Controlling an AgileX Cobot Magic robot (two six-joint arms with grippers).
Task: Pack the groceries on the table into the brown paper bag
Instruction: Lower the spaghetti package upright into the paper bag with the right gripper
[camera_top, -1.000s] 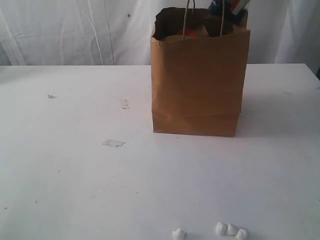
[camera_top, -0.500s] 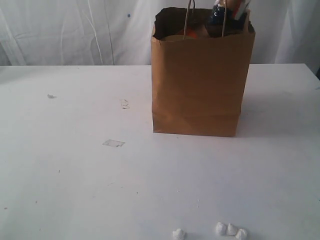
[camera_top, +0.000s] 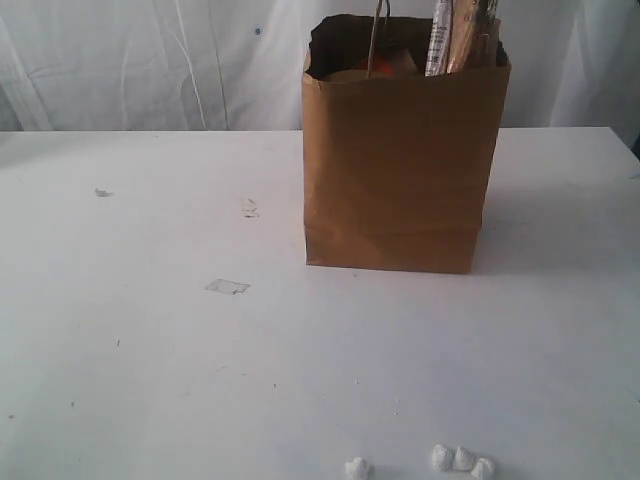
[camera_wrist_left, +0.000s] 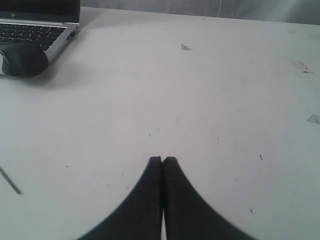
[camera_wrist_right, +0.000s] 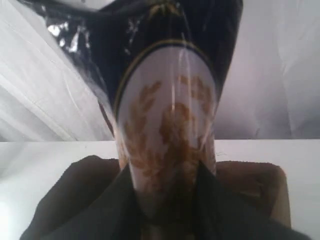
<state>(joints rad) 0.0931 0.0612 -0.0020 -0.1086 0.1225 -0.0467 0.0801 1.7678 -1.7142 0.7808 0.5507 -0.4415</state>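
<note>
My left pincer (camera_wrist_left: 162, 162) is clenched on nothing, over a bare stretch of desk (camera_wrist_left: 215, 95), with a laptop (camera_wrist_left: 35, 27) and mouse (camera_wrist_left: 22, 59) off at the edge. My right pincer (camera_wrist_right: 167, 210) grasps the long dark-blue spaghetti packet (camera_wrist_right: 170, 115) between its dark fingers (camera_wrist_right: 75, 205). In the exterior view the packet stands upright in the right side of the brown paper bag (camera_top: 400, 170), its top running out of frame.

Stray bits in your view
You see four white foam lumps (camera_top: 462, 459) at the near edge, three bunched and one apart, a flat paper scrap (camera_top: 227, 287) left of middle, a white curtain (camera_top: 150, 60) behind, and a laptop (camera_wrist_left: 35, 30) with a dark mouse (camera_wrist_left: 22, 58) just beside it.
</note>
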